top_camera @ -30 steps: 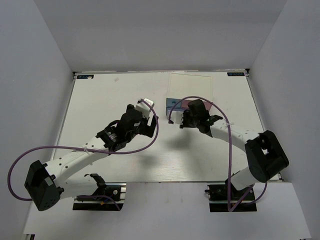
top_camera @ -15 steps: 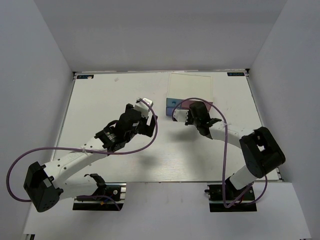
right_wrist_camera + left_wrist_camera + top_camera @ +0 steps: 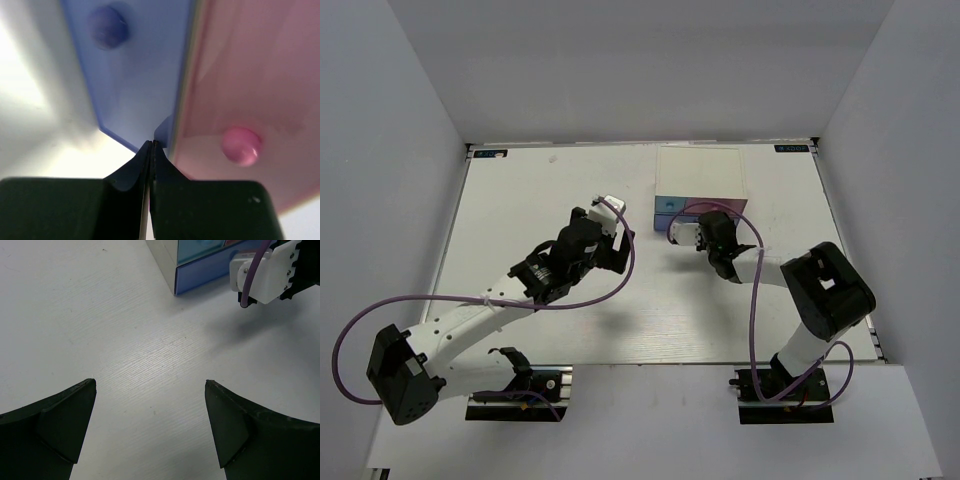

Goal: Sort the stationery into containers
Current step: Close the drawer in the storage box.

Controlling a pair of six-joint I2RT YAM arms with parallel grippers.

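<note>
Swung closer, the closed, empty right gripper (image 3: 151, 145) faces the blue plastic drawer front (image 3: 135, 65) edge just ahead; push squarely.

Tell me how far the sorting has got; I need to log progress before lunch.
Seemingly done: no loose stationery shows on the table. In hand: the right hand, shut, has its tips at the seam between the blue drawer and pink drawer. The left hand hangs open, empty. Left: probably only closing drawers, if anything.
</note>
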